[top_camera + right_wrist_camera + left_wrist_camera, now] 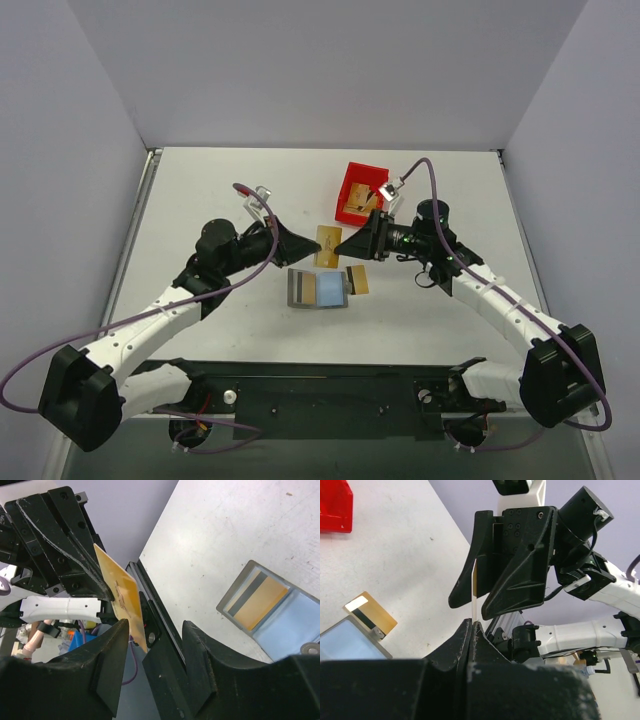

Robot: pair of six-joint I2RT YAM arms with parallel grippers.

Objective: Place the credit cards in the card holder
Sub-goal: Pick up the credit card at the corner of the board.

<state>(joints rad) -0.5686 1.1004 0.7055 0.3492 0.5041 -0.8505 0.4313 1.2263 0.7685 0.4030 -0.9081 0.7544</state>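
Left hand (473, 626) was clamped on one gold credit card (122, 592) above the counter (200, 190) — right hand (154, 630) stood apart around it.

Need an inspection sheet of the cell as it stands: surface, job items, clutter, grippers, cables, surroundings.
Surface: white table, a few faint marks, no spill seen.
Job's things: one credit card in the air between the grippers; second card lying in the open card holder; third card flat on the table at the holder's corner.
Clutter: red bin at the far side; tan item inside, not identifiable.
Grippers: left gripper shut on the airborne card; right gripper open, fingers either side of that card.
Cables: purple cable along each arm, clear of the cards.
Surroundings: plain walls on three sides; black base rail at the near edge.
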